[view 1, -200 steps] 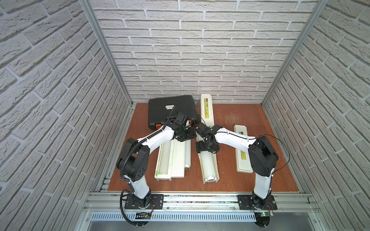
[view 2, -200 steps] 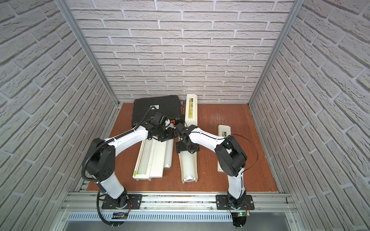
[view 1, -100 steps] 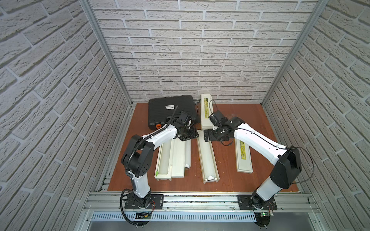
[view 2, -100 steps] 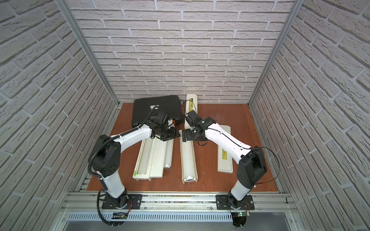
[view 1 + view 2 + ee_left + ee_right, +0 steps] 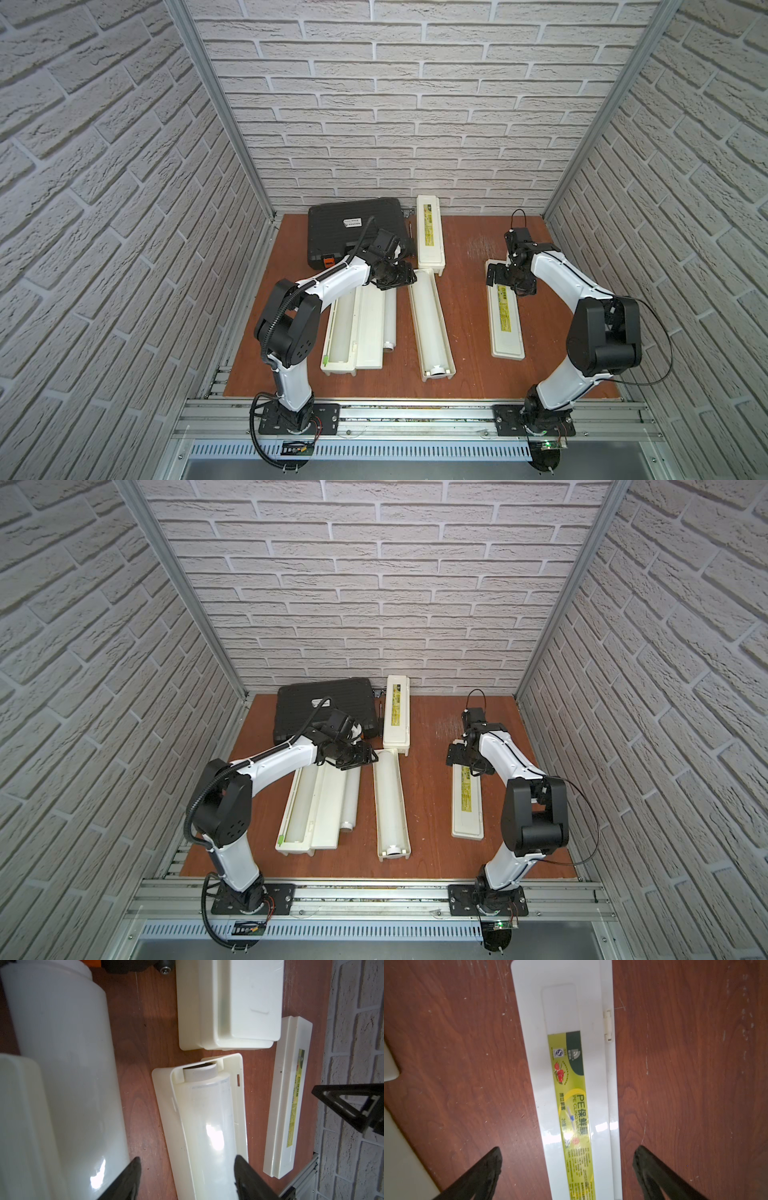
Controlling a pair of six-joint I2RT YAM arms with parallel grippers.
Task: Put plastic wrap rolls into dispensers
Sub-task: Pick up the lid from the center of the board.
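In both top views my left gripper (image 5: 397, 279) (image 5: 359, 759) hovers open at the far end of a loose plastic wrap roll (image 5: 390, 316) lying beside the left dispenser (image 5: 353, 332), whose lid is folded open. The left wrist view shows that gripper (image 5: 187, 1164) holding nothing, between the loose roll (image 5: 62, 1064) and the middle open dispenser (image 5: 166, 1115), which holds a roll (image 5: 207, 1126). My right gripper (image 5: 509, 284) (image 5: 568, 1152) stands wide open above the far end of the right closed dispenser (image 5: 571, 1064) (image 5: 505, 320), its fingers on either side. Another closed dispenser (image 5: 430, 232) lies at the back.
A black case (image 5: 353, 232) with an orange latch sits at the back left, just behind my left wrist. Bare brown table (image 5: 465, 332) lies between the middle and right dispensers. Brick walls close in on three sides.
My right arm has swung from the middle dispenser out to the right, over the closed right dispenser. My left gripper stayed near the loose roll's far end and opened wider.
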